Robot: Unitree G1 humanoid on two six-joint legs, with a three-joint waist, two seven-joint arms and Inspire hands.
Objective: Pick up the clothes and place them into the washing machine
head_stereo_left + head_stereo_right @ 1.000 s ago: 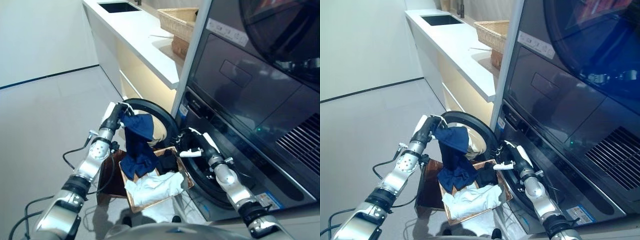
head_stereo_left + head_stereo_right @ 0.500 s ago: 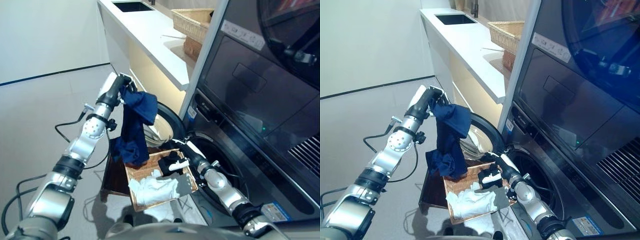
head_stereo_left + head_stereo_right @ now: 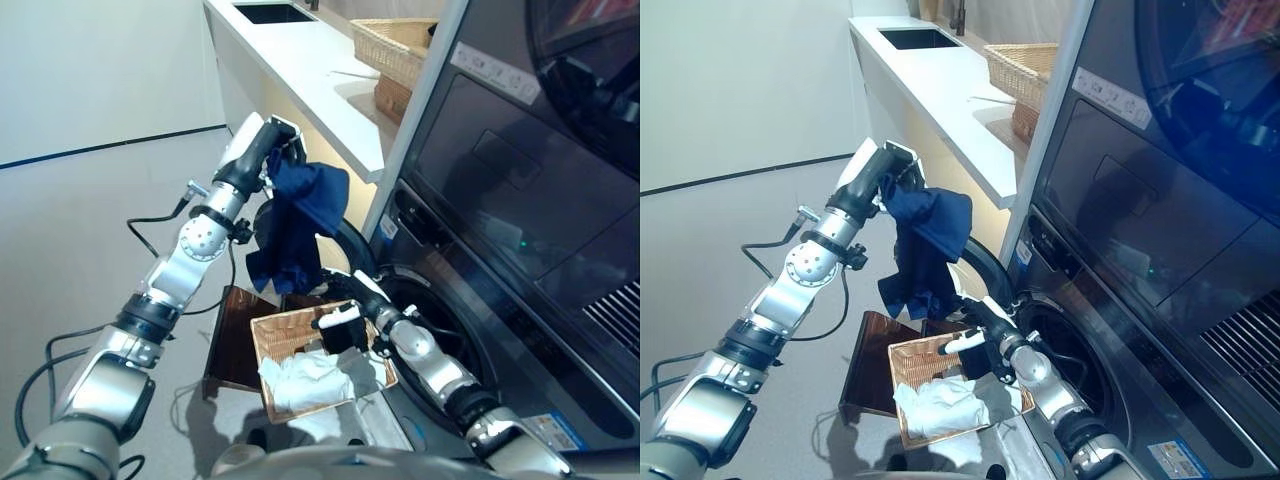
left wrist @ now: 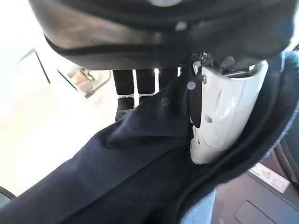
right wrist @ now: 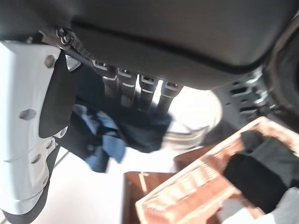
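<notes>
Navy cloth, pinched in the left robot hand, has risen clear of the basket toward the washing machine, while the right robot hand stays relaxed, fingers straight.

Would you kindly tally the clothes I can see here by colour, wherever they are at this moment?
Navy blue garment, pinched in the left hand: 1
White garment, in the woven wicker basket: 1
Black garment, in the basket beneath the right hand: 1
Total: 3 garments
</notes>
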